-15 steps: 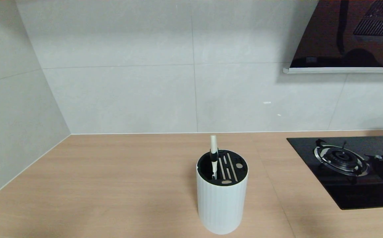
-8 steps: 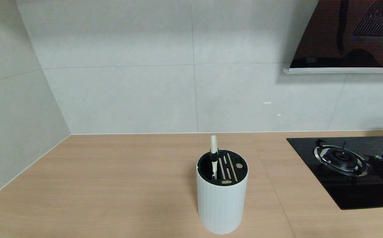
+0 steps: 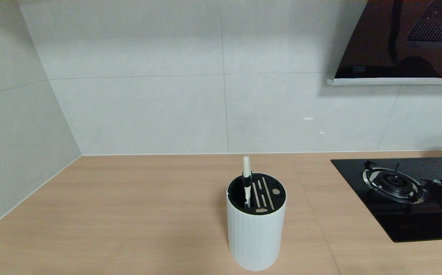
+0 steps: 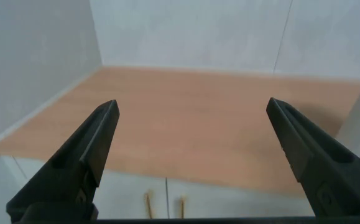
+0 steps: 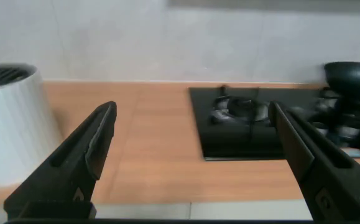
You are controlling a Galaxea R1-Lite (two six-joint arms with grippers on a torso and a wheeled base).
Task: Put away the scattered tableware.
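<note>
I see my right gripper (image 5: 195, 167) spread wide, facing a wooden counter (image 5: 158, 146) that has a white ribbed holder (image 5: 9, 124), a black stove (image 5: 254, 127) and a dark pot (image 5: 354, 74).

Countertop (image 3: 148, 214): light wood grain, flat, runs from the room corner on the robot's left across to the right edge of the head view. Pale tiled wall (image 3: 148, 114) meets it along the back and the left side.

Standing on it near the front, about mid-width: white ribbed utensil holder (image 3: 256, 236), an upright cylinder with a black slotted top.

Well apart to the holder's right: black glass gas hob (image 3: 404, 206) lying flat on the surface, round metal-ringed burner on top
</note>
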